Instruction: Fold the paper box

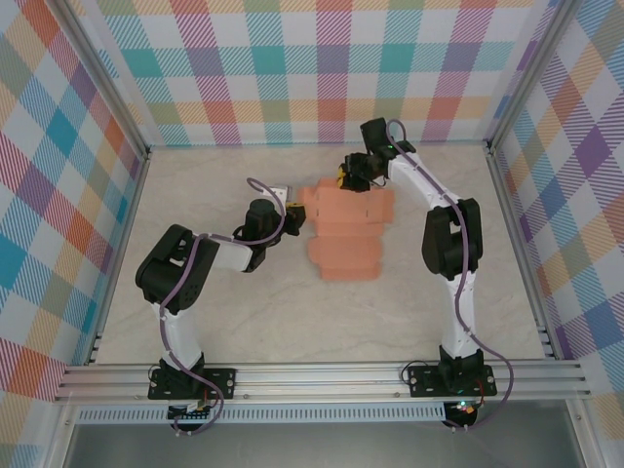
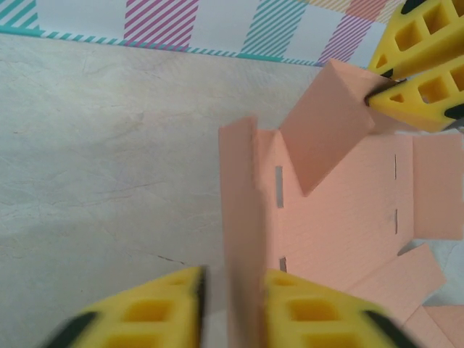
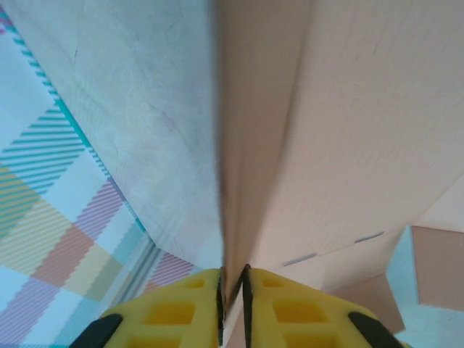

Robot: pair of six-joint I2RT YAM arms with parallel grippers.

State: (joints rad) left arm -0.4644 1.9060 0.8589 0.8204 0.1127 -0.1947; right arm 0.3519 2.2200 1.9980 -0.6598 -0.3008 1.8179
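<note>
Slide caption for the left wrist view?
Left gripper straddles a raised paper box flap; right gripper pinches another.

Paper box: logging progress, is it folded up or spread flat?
Mostly spread: the paper box lies flat with two flaps raised, one pinched by the right gripper, one standing inside the left gripper.

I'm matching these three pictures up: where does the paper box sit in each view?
Top external: the paper box lies near the picture's centre.
Left wrist: right half of the picture, one flap upright at bottom centre.
Right wrist: centre to right, a raised flap running up from the bottom.
Shared landmark: the right gripper pinching that raised flap.
</note>
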